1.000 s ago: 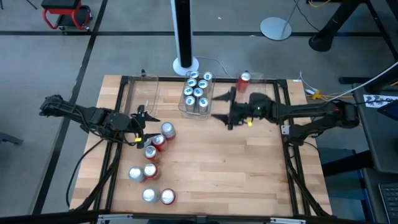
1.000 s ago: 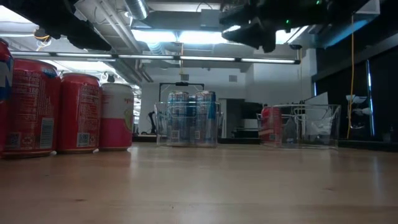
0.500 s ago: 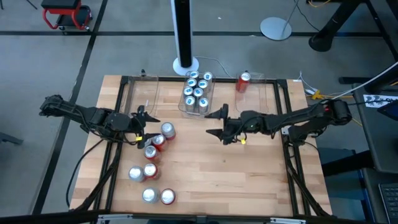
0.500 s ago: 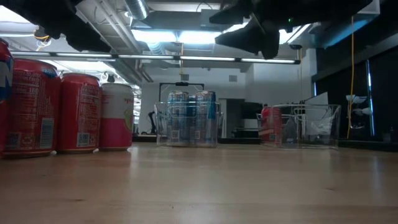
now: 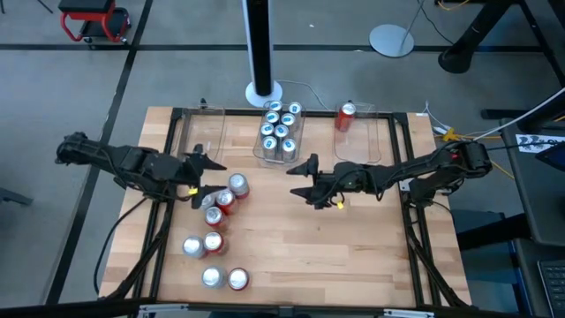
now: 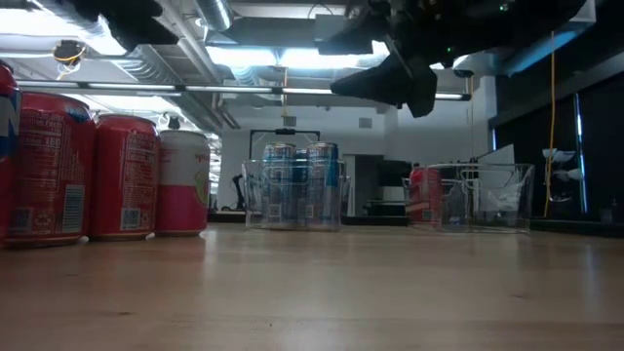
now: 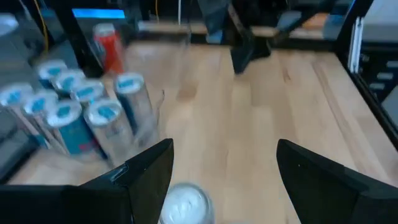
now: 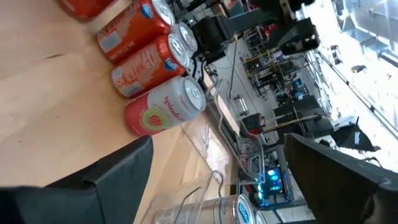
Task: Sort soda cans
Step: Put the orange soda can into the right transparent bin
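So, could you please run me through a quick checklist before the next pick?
1. Right tool open and holding nothing: ok.
2. Left tool open, beside the loose cans, not gripping one: ok.
3. Bare table between the two tools: no, a loose can stands by the left one.
4. Middle bin has room for more blue cans: cannot tell.
5. Red can upright in the right-hand bin: ok.

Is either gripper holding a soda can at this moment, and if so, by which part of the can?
Nothing is held. The left gripper stands open beside the loose soda cans, and the right gripper is open and empty above the middle of the table.
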You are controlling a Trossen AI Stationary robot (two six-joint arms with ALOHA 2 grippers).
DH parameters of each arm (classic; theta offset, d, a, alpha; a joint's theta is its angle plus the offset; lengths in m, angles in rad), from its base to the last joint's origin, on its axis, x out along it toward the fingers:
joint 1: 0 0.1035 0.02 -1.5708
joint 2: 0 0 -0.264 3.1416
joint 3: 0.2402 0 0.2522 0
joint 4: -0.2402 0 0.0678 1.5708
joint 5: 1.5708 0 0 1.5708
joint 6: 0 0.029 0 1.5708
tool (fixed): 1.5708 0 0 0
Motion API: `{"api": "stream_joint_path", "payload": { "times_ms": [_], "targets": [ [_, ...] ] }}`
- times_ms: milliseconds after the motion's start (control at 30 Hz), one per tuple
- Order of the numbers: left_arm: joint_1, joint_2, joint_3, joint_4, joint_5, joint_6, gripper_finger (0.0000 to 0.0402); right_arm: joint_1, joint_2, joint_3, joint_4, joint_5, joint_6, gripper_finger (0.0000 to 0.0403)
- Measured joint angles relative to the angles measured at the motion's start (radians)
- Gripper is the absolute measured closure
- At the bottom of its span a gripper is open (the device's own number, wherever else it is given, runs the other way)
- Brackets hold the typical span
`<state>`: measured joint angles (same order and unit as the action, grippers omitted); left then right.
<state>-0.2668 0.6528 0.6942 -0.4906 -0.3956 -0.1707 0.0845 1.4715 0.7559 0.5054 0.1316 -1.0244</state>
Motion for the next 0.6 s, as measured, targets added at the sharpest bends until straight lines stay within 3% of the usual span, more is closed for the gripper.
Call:
{"api": "stream_joint_path", "payload": {
  "times_ms": [267,400,600],
  "targets": [
    [0.000,0.189,0.122,-0.306,0.034,-0.233,0.0128,0.038,0.000,0.000,0.004,-0.011,-0.048,0.0040],
    [-0.009,0.268,0.144,-0.337,0.152,-0.295,0.0128,0.080,0.004,0.000,0.009,-0.011,-0.058,0.0040],
    [-0.063,0.329,0.167,-0.346,0.245,-0.371,0.0128,0.127,0.037,0.000,0.019,0.013,-0.059,0.0040]
  ]
}}
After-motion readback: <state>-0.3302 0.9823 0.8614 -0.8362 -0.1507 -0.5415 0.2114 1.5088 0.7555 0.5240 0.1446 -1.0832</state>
